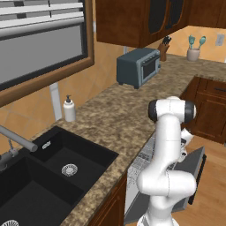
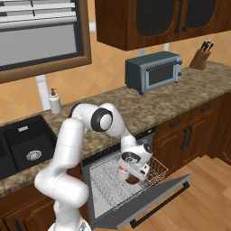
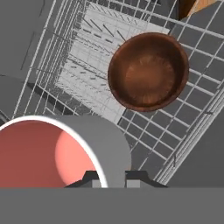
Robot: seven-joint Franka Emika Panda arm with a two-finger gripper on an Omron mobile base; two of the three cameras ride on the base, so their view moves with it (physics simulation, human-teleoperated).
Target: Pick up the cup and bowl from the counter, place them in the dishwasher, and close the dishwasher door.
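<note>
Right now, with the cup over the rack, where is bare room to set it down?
Free rack grid lies left of the bowl, toward the white tines, and below it by the rack's edge. The bowl's spot is taken; the cup sits close beside it.

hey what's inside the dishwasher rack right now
The brown bowl sits upright in the white wire rack. The cup is over the rack beside it at the claw. The arm covers part of the rack, so anything beneath it stays unseen.

We can read no text, label, brand, number or sign on anything in these views.
</note>
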